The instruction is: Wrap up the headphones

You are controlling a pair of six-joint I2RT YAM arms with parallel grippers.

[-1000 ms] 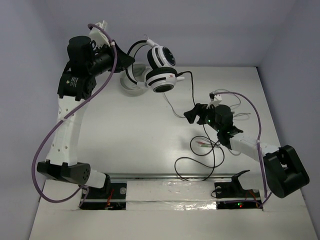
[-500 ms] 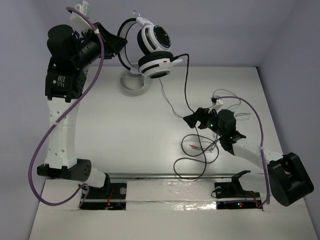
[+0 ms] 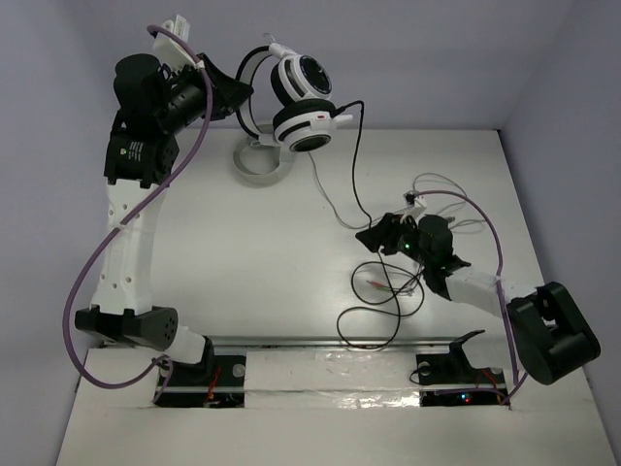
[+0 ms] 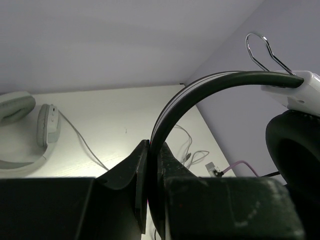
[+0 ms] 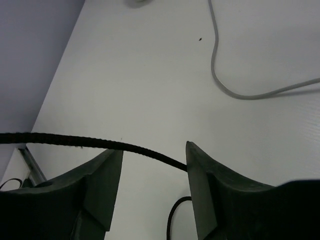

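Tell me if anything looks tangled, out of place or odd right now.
Nothing looks damaged. The headphones hang above the table, headband pinched in the left fingers. Their black cable is unwrapped: it runs between the open right fingers and sprawls in loose loops on the table, where the pale headset's grey cable lies close by.

- White table (image 3: 243, 262), plain matte top, walls on three sides, a tiny dark speck (image 5: 200, 39) on it in the right wrist view.
- Pale grey headset (image 3: 260, 165) lies flat up around 12 o'clock, close to the back wall.
- Its light grey cable (image 3: 328, 202) snakes off across the top toward 3 o'clock.
- A thin black cable (image 3: 374, 320) comes down and piles into loose loops at about 4 to 5 o'clock, nearly reaching the near edge.
- The red/green plugs (image 3: 376, 282) sit inside those loops, flat on the top.
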